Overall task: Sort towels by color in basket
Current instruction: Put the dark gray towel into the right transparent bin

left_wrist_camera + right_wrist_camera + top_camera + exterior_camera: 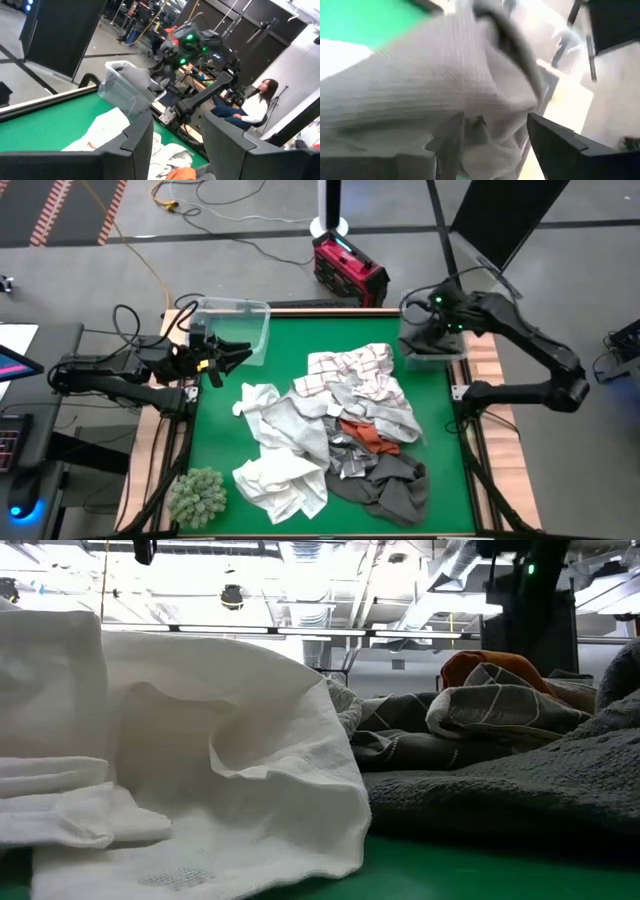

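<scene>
A heap of towels lies on the green table: checked white [355, 375], light grey [295, 425], rust-orange [365, 435], dark grey [395, 485] and white [285, 480]. My right gripper [432, 330] hangs open over a clear bin [445, 360] at the far right corner. A dark grey towel [445, 75] lies bunched in that bin, under the fingers; the left wrist view also shows this towel [135, 77]. My left gripper [225, 358] stands open and level beside a second clear bin [240, 325] at the far left, with nothing between its fingers. My right gripper [492, 130] points down at a slant over the dark grey towel in the bin, its fingers [555, 142] wide apart. The view is blurred, and I cannot tell whether they touch the cloth.
A fuzzy grey-green clump [197, 495] sits at the near left corner. Bare green table shows along the left side and the far edge. In the low view a white towel [200, 760] fills the near left and a dark grey one [520, 790] the right. A person sits beyond the table.
</scene>
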`<state>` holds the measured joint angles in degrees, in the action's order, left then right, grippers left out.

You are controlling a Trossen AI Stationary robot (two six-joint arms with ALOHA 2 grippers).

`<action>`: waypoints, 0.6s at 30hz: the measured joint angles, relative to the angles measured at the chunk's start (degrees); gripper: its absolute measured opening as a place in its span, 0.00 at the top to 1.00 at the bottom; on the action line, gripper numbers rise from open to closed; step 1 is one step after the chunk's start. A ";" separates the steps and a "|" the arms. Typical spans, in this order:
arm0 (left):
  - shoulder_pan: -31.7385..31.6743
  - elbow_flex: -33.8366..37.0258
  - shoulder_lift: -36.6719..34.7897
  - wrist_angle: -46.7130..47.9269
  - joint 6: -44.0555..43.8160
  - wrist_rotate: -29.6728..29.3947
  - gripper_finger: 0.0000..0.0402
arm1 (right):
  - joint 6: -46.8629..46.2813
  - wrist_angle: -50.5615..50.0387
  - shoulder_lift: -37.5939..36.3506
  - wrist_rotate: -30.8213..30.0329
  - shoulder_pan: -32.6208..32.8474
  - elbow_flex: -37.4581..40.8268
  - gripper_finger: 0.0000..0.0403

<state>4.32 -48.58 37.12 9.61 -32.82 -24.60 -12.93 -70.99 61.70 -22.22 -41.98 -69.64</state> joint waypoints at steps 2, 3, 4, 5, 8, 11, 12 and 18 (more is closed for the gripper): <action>-0.01 0.00 0.00 0.02 -0.04 0.00 0.61 | -1.06 0.08 -1.03 2.17 2.16 -2.28 0.40; 0.00 0.00 0.00 0.02 -0.04 0.00 0.61 | -0.96 0.44 -1.30 3.75 3.37 -2.96 0.40; -0.01 0.00 0.00 0.02 -0.03 0.00 0.61 | -0.39 0.77 -1.46 5.11 4.82 -3.28 0.40; 0.00 -0.01 0.00 0.02 0.02 0.00 0.61 | 1.03 1.23 -1.48 5.88 6.45 -3.30 0.40; 0.00 0.00 0.00 0.20 0.67 0.00 0.61 | 9.41 1.14 0.38 6.33 12.29 -3.22 0.40; -0.02 0.00 0.02 0.41 1.71 -0.02 0.61 | 17.52 1.16 3.18 2.55 17.63 -3.19 0.40; -0.01 0.00 0.01 0.43 1.75 -0.02 0.61 | 19.66 1.25 4.03 0.19 18.88 -3.19 0.40; 0.00 0.00 0.00 1.89 1.75 0.00 0.61 | 30.87 2.94 7.95 -3.39 20.24 -3.19 0.41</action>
<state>4.32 -48.58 37.12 11.50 -31.07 -24.60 17.94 -68.04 69.65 -25.61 -21.74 -72.84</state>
